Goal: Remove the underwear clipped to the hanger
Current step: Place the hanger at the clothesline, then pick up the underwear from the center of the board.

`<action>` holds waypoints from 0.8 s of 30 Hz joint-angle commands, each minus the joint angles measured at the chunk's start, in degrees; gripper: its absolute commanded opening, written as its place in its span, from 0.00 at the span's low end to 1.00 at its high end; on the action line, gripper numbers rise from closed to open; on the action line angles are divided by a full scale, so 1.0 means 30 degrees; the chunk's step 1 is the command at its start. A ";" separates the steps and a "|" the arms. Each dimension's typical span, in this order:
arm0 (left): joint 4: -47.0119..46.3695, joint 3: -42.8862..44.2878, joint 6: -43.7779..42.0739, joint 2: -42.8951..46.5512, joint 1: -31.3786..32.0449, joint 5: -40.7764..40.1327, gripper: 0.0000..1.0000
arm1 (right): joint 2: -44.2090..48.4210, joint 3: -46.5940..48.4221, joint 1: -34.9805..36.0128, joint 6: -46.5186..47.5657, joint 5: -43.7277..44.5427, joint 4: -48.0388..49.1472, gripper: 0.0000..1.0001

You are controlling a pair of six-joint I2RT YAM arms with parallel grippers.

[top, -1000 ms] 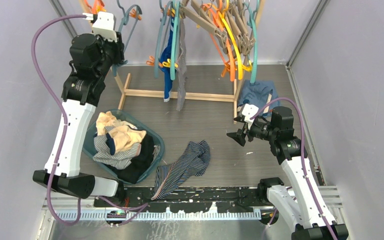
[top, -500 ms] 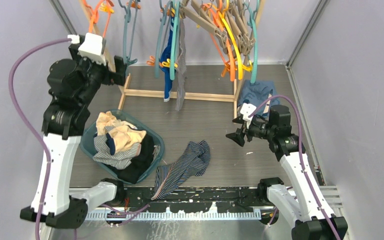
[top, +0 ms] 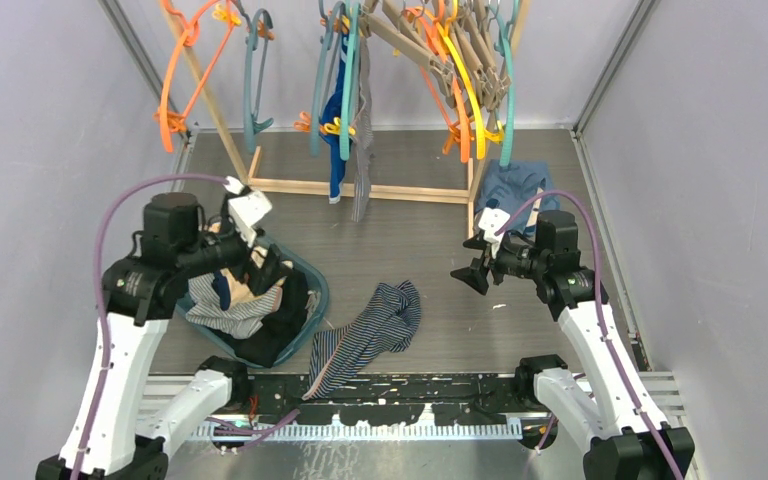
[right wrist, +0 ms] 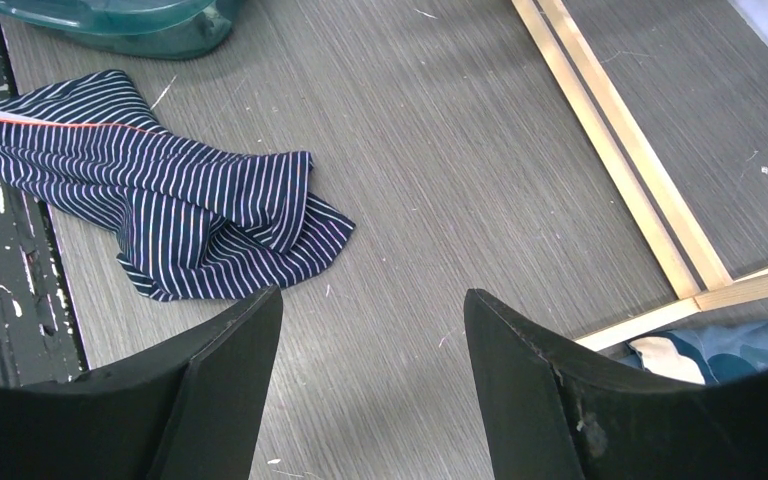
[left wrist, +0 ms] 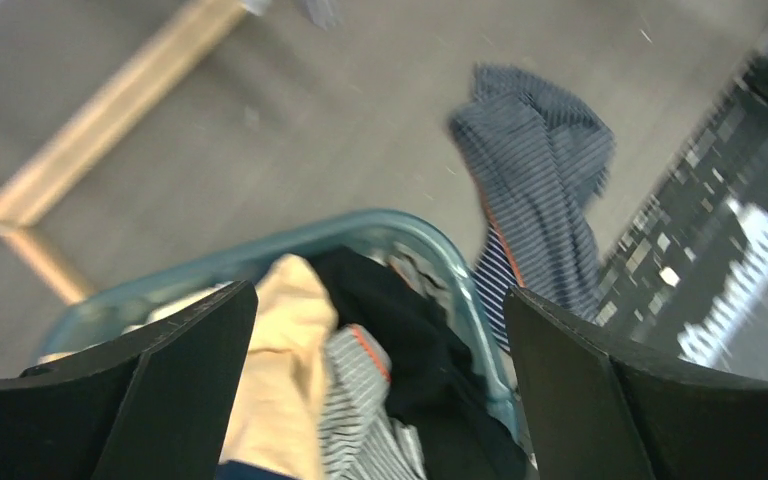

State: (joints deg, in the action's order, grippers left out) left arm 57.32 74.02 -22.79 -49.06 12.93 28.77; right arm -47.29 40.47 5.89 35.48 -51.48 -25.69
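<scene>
Left gripper (left wrist: 375, 300): jaws spread wide, empty, above teal basket (left wrist: 400, 225) heaped with garments. Right gripper (right wrist: 372, 300): jaws apart, holding nothing, over the floor. Navy pinstriped underwear (top: 370, 335) lies crumpled beside the basket. Bright blue underwear (top: 334, 140) and grey underwear (top: 363, 160) hang from hangers on wooden rack (top: 360, 188).

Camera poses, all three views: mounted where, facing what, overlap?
Top external: above, behind the bases, looking down at wooden hanger rack and teal plastic basket; both arms show.
Left wrist: above the basket, facing down; open left hand shows.
Right wrist: low over grey table; open right hand shows.
Shared: navy pinstriped underwear, in all three.
</scene>
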 commanded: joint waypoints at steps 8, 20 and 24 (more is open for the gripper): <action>-0.1809 -0.4260 -0.2633 -0.2987 0.7998 -0.0692 0.94 | -0.0708 -0.0107 0.0043 0.0141 0.0862 0.0879 0.73; -1.0364 -0.7865 -0.2992 -0.9386 1.4413 -0.2859 1.00 | -0.0993 -0.0208 -0.0614 0.0154 0.1412 0.0959 0.73; -1.1813 -0.7764 -0.2734 -1.1685 1.5181 -0.3168 0.99 | -0.1054 -0.0334 -0.0704 0.0197 0.1370 0.1022 0.73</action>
State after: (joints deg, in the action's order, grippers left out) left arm 31.94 50.30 -30.96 -80.01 56.53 20.82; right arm -50.39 39.48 4.16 35.68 -47.37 -25.26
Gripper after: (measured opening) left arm 0.995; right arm 0.727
